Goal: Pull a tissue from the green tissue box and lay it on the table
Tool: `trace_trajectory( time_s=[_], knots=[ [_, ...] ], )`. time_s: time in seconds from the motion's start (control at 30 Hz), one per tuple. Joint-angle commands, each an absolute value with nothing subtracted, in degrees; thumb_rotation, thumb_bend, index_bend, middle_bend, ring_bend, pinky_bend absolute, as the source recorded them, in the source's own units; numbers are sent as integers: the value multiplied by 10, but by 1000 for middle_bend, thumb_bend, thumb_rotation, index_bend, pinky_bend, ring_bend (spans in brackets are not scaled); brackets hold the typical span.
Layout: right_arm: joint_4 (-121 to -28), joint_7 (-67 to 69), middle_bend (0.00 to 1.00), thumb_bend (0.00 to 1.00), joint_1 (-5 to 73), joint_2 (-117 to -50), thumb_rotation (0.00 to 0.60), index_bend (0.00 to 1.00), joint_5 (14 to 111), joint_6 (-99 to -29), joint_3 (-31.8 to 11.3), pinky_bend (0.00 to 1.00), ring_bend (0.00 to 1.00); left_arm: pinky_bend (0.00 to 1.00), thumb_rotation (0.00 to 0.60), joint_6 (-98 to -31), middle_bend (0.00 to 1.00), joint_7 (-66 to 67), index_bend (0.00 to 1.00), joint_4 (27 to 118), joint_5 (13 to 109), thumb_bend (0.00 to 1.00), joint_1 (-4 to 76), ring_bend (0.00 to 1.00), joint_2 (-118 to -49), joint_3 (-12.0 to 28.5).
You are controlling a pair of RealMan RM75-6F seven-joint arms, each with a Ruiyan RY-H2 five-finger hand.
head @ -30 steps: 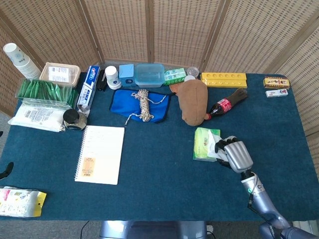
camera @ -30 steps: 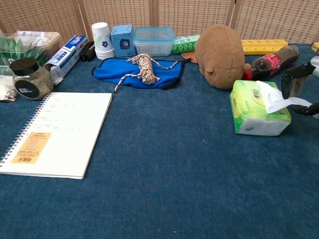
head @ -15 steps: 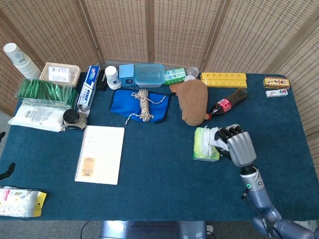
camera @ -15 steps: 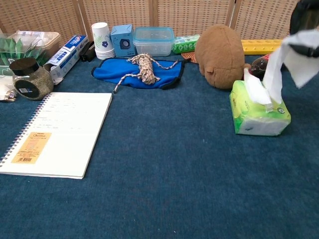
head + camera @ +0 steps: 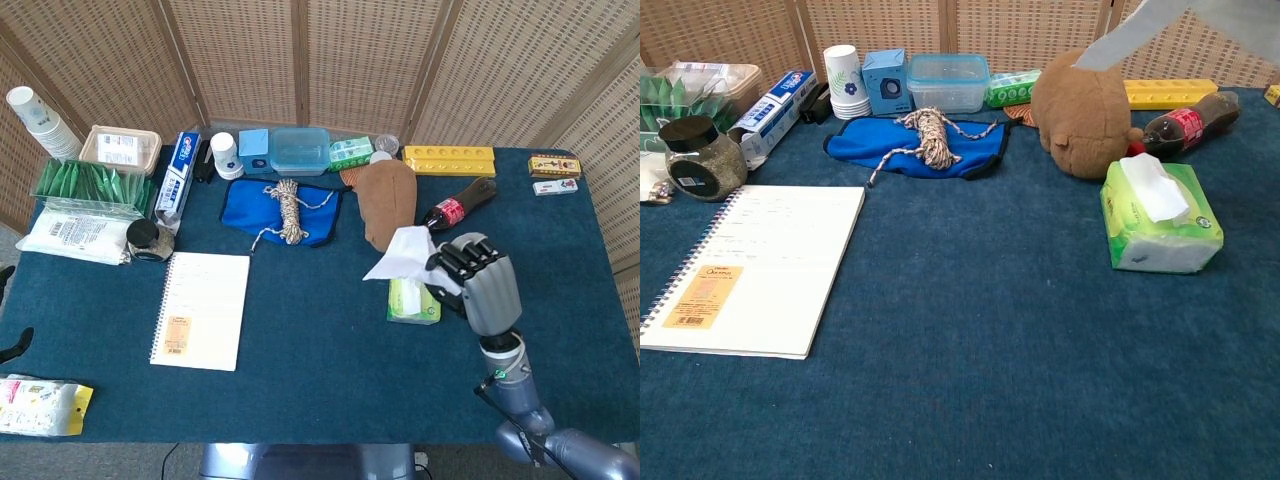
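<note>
A dark blue cloth-covered surface (image 5: 320,370) stands before woven wicker screens (image 5: 300,60). Above the green tissue box (image 5: 412,300), the right hand (image 5: 478,283) grips a white tissue (image 5: 402,254) lifted clear of the box; another sheet pokes from the box's slot. The box lies just in front of a brown plush toy (image 5: 388,203), beside a cola bottle (image 5: 455,207) with a red label. In the chest view the hand is out of frame and only the tissue's grey edge shows at the top. The left hand is just visible at the left edge of the head view. The writing on the spiral notebook (image 5: 202,309) with its orange sticker is too small to read.
</note>
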State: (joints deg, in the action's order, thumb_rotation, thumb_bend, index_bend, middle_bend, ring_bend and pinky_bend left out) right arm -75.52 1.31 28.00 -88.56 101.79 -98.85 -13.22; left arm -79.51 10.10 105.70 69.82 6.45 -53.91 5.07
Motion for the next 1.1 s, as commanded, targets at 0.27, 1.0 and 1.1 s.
trace_trajectory(
  time_s=[0.27,1.0,1.1],
  knots=[
    [-790,-32,665,427,281,-953,600,745,1060,-928,-51,498,579,0,600,-791,0,103,0,1054,692,305,67,0,-541,51],
    [-635,4,655,474,256,-1025,600,731,1083,-903,47,458,560,0,600,-784,0,74,0,1054,687,304,65,0,-526,54],
    [-623,23,568,422,254,-1006,600,488,1094,-901,67,408,473,0,600,-782,0,78,0,1055,685,305,66,0,-528,53]
  ],
)
